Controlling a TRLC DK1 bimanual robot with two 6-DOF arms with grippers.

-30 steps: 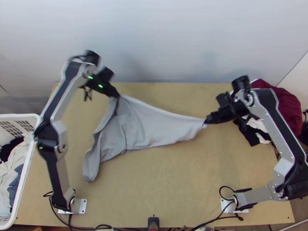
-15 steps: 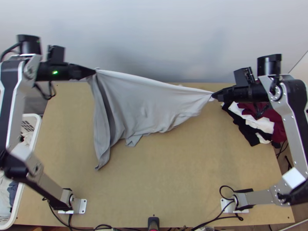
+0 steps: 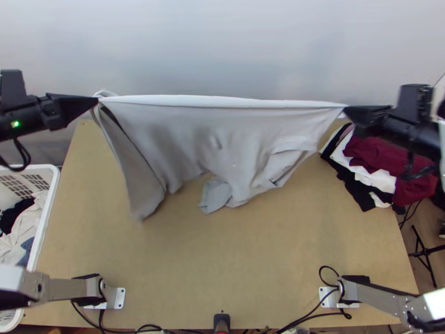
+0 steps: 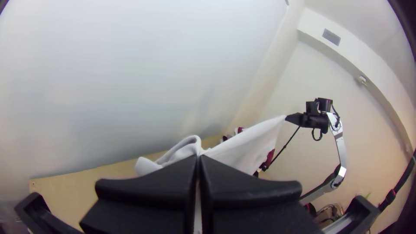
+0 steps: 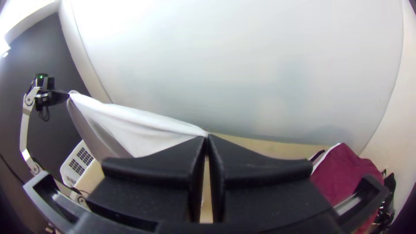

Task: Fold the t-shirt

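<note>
The light grey t-shirt hangs stretched between both grippers, its top edge nearly straight and the rest drooping in loose folds over the table. At the upper left, my left gripper is shut on one end of that edge. My right gripper is shut on the opposite end. In the left wrist view the left gripper pinches pale cloth that runs across to the other arm. The right wrist view has the right gripper with its fingertips together on a corner of the shirt.
A white basket of clothes stands at the table's left edge. Maroon, white and black garments lie piled at the right edge. Bare wooden table stretches in front of the shirt. A pale wall rises behind.
Both grippers have moved apart and up the picture overall, the left one going left and the right one right. The shirt has been lifted and pulled wider, its top edge straighter.
</note>
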